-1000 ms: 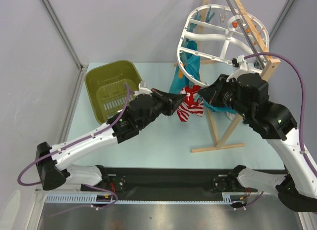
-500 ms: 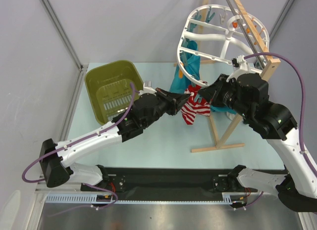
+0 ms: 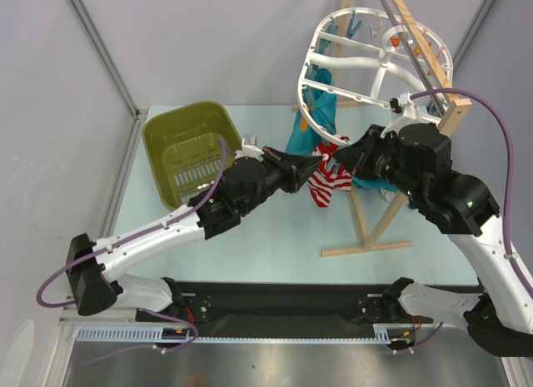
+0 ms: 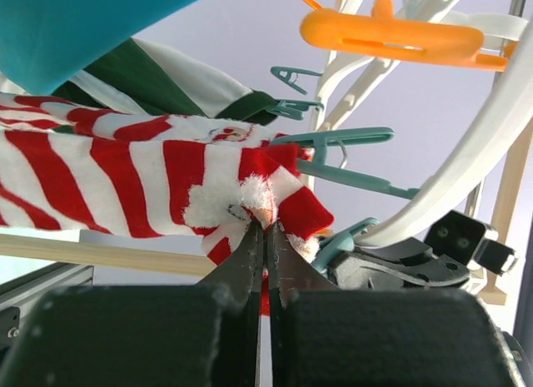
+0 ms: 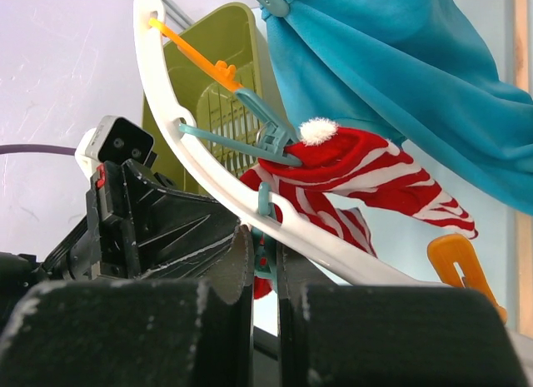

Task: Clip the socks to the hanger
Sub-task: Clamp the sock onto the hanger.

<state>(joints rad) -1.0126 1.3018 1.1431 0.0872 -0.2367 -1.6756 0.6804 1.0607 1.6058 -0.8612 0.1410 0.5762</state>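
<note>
The striped sock (image 3: 326,181), soft, light and limp, hangs at the centre of the top view under the white hanger (image 5: 156,71) rim, best held where the closed left gripper (image 4: 265,229) pinches its fluffy cuff edge, while the right gripper (image 5: 265,237) is closed on a teal clip (image 5: 263,205).

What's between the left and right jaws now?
The cuff of the striped sock and a teal clip on the hanger rim, in the left wrist view.
</note>
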